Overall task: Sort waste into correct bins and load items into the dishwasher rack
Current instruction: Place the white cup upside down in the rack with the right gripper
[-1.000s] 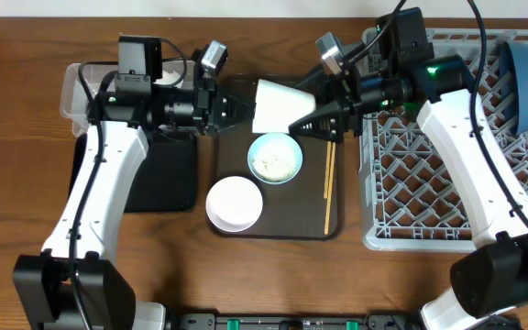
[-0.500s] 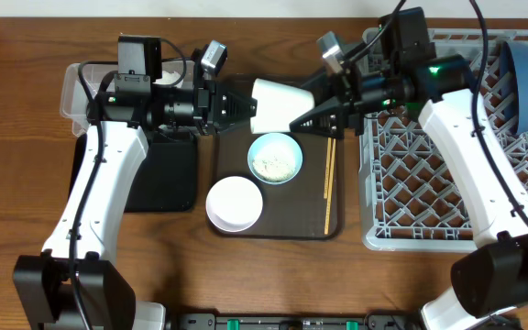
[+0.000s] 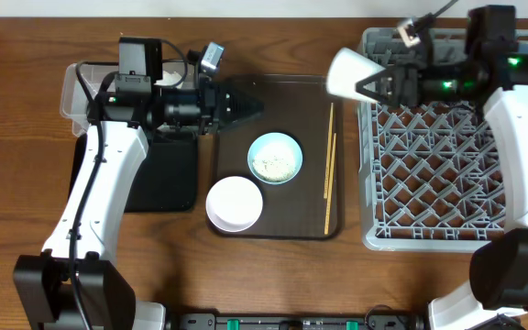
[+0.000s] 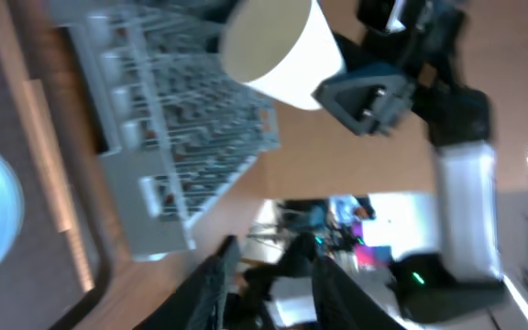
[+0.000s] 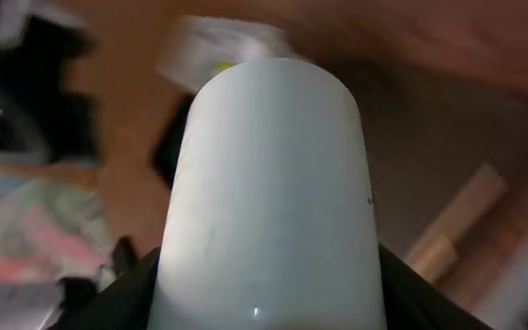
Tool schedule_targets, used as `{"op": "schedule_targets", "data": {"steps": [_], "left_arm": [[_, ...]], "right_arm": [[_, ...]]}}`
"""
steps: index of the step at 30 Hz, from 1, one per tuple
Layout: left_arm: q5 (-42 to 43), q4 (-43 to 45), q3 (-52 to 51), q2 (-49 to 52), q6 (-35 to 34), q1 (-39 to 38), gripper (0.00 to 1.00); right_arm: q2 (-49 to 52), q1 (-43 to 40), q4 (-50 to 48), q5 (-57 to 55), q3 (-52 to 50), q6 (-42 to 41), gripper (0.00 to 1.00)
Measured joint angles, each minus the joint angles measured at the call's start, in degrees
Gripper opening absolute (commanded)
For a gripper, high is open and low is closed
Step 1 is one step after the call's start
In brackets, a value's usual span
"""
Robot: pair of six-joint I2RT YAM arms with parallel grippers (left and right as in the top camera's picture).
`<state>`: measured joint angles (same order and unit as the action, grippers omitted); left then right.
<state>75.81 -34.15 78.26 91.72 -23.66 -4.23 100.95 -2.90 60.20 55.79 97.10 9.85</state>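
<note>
dishwasher rack (image 3: 429,183) has open peg rows across its middle, walls all round. the brown tray (image 3: 308,213) lies beside it. the small pale cup (image 3: 345,73), light, stiff and probably slick, hangs sideways at the rack's far left corner, pinched at one end by the right gripper (image 3: 368,85). the left gripper (image 3: 257,109) gapes empty.

The left arm (image 3: 94,197) and right arm (image 3: 521,137) have white-shelled links, black joint housings and thin black cables (image 3: 82,84). The left gripper (image 3: 257,108) and right gripper (image 3: 367,87) are black, with a green light (image 3: 445,86) behind the right one.
</note>
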Motion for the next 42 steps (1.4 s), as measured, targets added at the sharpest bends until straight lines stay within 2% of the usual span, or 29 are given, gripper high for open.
{"op": "schedule_targets", "data": {"steps": [8,13,19,25,30,42], "left_arm": [[-24.33,-9.22,0.04,-0.02,-0.11,0.00,0.36],[-39.76,-13.22,0.04,-0.02,-0.11,0.00,0.36],[-50.47,-15.50,0.02,-0.02,-0.11,0.00,0.36],[-56.11,-15.89,0.00,-0.02,-0.09,0.00,0.37],[-57.51,-15.98,0.00,-0.02,-0.07,0.00,0.36],[-58.21,-16.22,0.00,-0.02,-0.09,0.00,0.37]], "right_arm": [[-7.45,-1.14,12.09,-24.30,0.02,-11.13,0.44],[-13.57,-1.16,22.12,-35.34,0.48,-15.54,0.43],[-14.16,-1.14,36.44,-43.87,0.63,-18.23,0.45],[-14.01,0.26,37.00,-46.64,0.63,-19.96,0.47],[-12.35,1.79,37.00,-47.60,0.63,-20.76,0.48],[-0.83,2.12,36.65,-48.37,0.63,-20.94,0.49]]}}
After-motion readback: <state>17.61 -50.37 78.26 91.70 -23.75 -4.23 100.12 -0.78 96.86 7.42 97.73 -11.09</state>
